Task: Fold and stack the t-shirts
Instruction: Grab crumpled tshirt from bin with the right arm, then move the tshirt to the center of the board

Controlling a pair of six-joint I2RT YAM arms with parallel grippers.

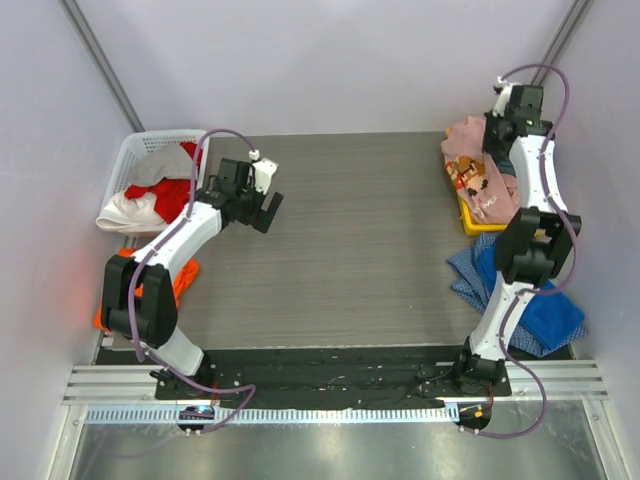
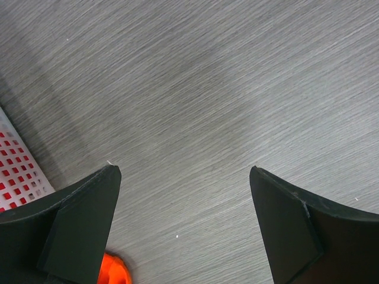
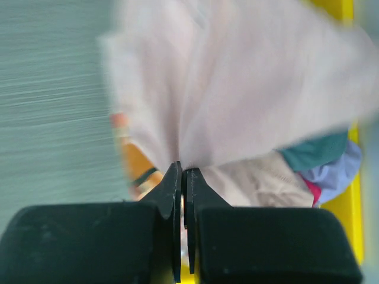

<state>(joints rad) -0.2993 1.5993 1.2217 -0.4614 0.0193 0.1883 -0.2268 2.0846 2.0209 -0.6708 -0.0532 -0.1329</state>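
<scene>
Right wrist: right hand [image 3: 182, 173] pinches, seemingly, an edge of the pink t-shirt [image 3: 237, 89]; left hand [image 2: 185, 170] wide above table [image 2: 207, 71].

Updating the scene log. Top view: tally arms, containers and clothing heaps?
YAM arms: 2 (left arm, right arm)
Containers: 2 (white basket, yellow bin)
Clothing heaps: 4 (red and white clothes in the basket, orange shirt, pink shirt at the bin, blue clothes)
Total: 8

Grey streaked table [image 1: 350, 230], white basket [image 1: 150, 137], pink t-shirt [image 1: 468, 150], orange t-shirt [image 1: 186, 280], blue t-shirt [image 1: 555, 315].
</scene>
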